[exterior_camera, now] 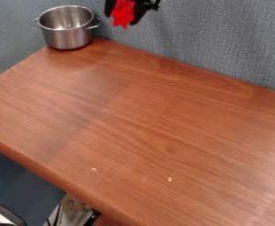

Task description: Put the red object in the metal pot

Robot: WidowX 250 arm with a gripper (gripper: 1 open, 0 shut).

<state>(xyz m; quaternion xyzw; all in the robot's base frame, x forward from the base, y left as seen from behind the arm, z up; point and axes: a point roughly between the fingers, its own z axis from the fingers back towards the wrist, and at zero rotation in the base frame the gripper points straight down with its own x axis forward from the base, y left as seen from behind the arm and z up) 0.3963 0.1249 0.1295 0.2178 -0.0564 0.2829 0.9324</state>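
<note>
Gripping the red cloth (pixel 124 12) mid-length, our gripper (pixel 133 8) pinches it — soft, light (probably) — near the pot (pixel 66 26).

shiny steel pot (pixel 66 26), smooth wood-grain table (pixel 140 124), matt red cloth (pixel 124 12).

Bright red cloth (pixel 124 12) in a black gripper (pixel 130 9), beside a shiny silver pot (pixel 65 26) on a reddish-brown wood-grain table (pixel 140 132), against a grey-blue textured wall (pixel 228 40).
</note>
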